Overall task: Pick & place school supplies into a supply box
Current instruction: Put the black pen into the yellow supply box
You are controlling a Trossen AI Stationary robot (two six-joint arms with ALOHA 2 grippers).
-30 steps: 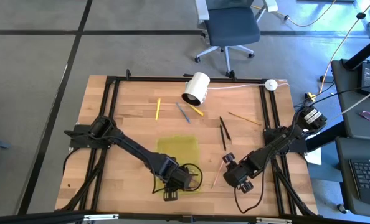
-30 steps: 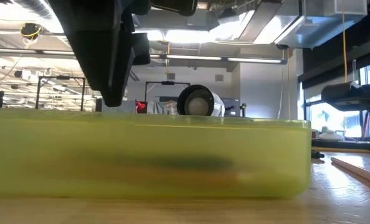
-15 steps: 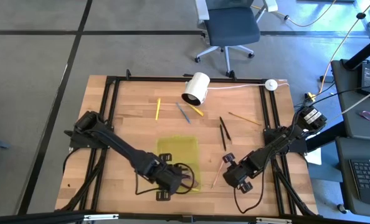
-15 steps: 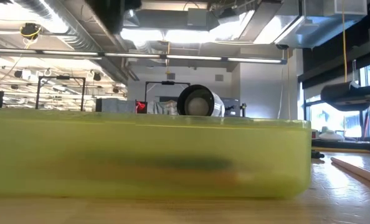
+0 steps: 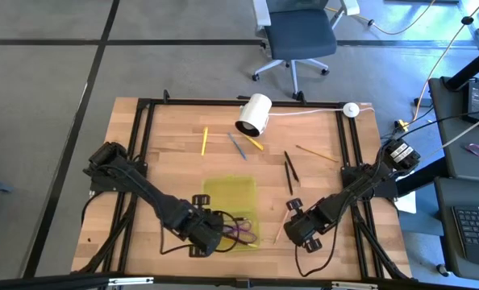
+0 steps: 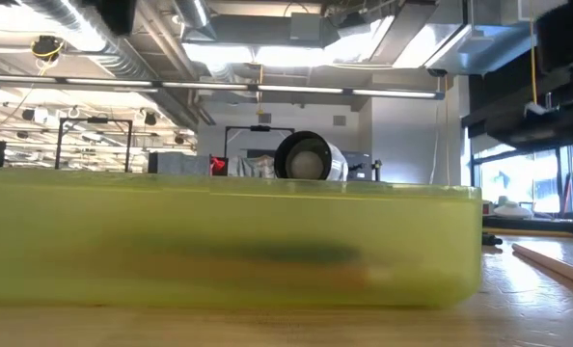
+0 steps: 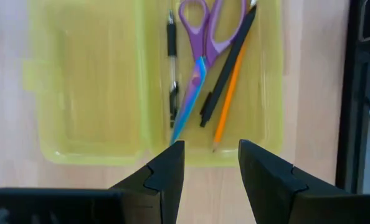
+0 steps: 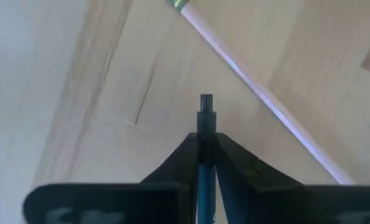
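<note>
The right gripper (image 8: 206, 144) sits low over the wood near the table's front right, fingers pinched tight on a thin dark pen (image 8: 205, 119) whose tip juts out ahead of them. The shallow translucent yellow-green plastic supply box (image 5: 217, 190) lies to that gripper's left, just past a pale wood-coloured pencil (image 5: 281, 226) slanting on the table between them, so I'd judge the carry goes leftward, with the pen turned to run along the box's length.

The left gripper (image 7: 210, 163) hangs at the box's near end, fingers parted and holding nothing. Inside lie small purple-handled scissors (image 7: 200, 46), a black pen (image 7: 171, 59), a black marker (image 7: 228, 65) and an orange pencil (image 7: 227, 102).

From overhead the right arm hides its pen entirely.
</note>
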